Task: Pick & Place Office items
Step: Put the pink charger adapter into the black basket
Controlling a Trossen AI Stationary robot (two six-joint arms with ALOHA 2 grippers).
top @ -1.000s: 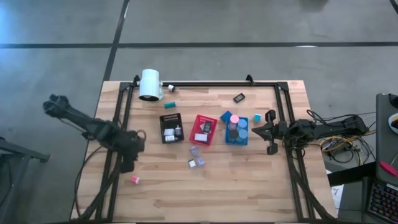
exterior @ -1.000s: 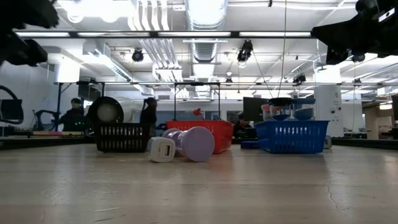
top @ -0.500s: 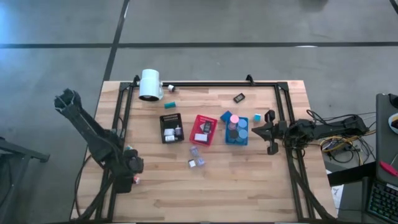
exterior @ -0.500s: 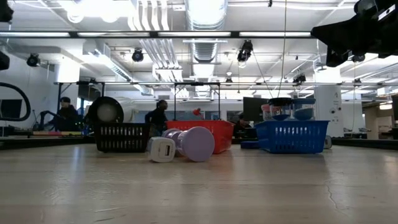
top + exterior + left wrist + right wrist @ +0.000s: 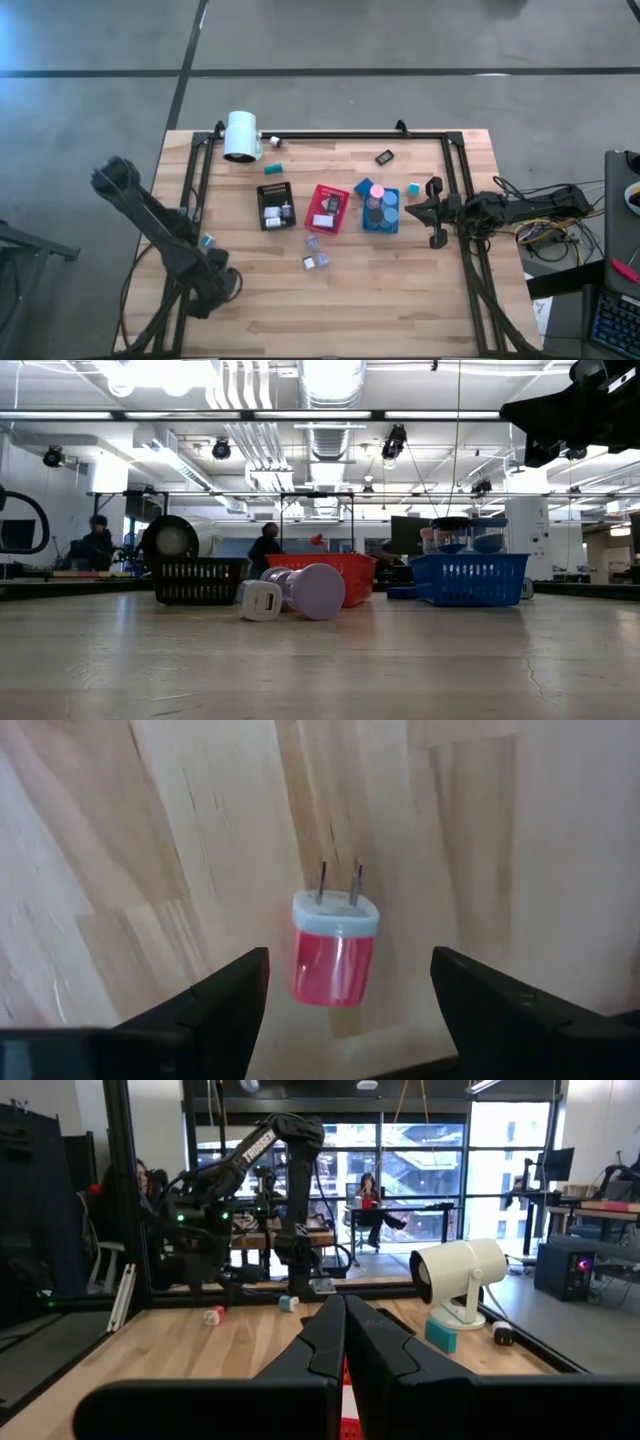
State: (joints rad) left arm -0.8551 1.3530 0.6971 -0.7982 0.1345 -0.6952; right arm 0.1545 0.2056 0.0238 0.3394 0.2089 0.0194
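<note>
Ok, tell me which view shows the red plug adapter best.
The left wrist view: the red plug adapter lies on the wood between the open left gripper, prongs visible. The high view hides it under the arm, the right wrist view shows a speck, the low view nothing.

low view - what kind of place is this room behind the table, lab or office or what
Most likely a big open robotics lab or workshop. The ceiling has bare ducts and strip lights, people sit at benches far behind, and the right wrist view shows another robot arm mounted before tall windows.

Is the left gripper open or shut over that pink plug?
Open: the left gripper has its fingers spread either side of the pink plug, touching neither side.
</note>
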